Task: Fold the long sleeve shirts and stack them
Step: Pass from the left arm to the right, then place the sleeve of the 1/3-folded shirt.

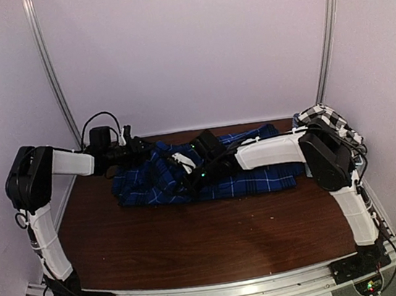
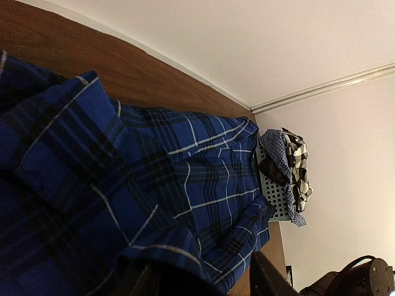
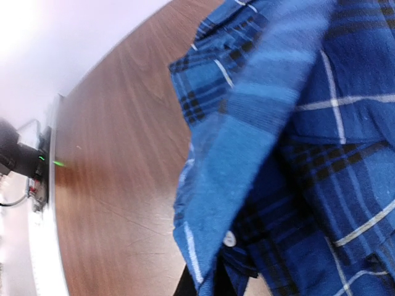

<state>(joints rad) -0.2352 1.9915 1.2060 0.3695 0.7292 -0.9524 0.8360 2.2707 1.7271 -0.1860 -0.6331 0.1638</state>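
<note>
The royal-blue plaid shirt [image 1: 216, 175] lies crumpled across the back middle of the brown table [image 1: 196, 243]. My right gripper [image 1: 187, 178] reaches in from the right, over the shirt's middle. In the right wrist view it [image 3: 207, 287] is shut on the shirt's buttoned front edge [image 3: 247, 154], next to a white button [image 3: 229, 238]. My left gripper [image 1: 145, 149] is at the shirt's left end. Its dark fingers [image 2: 268, 274] stand apart in the left wrist view, open, with a fold of blue plaid [image 2: 154, 203] draped over the left one. The black-and-white checked shirt [image 1: 325, 118] is heaped at the back right.
The checked shirt [image 2: 299, 163] sits in a small pale perforated basket [image 2: 274, 194] at the table's far right corner, just past the blue shirt's end. White walls close in the back and both sides. A metal rail [image 1: 224, 290] with the arm bases runs along the near edge.
</note>
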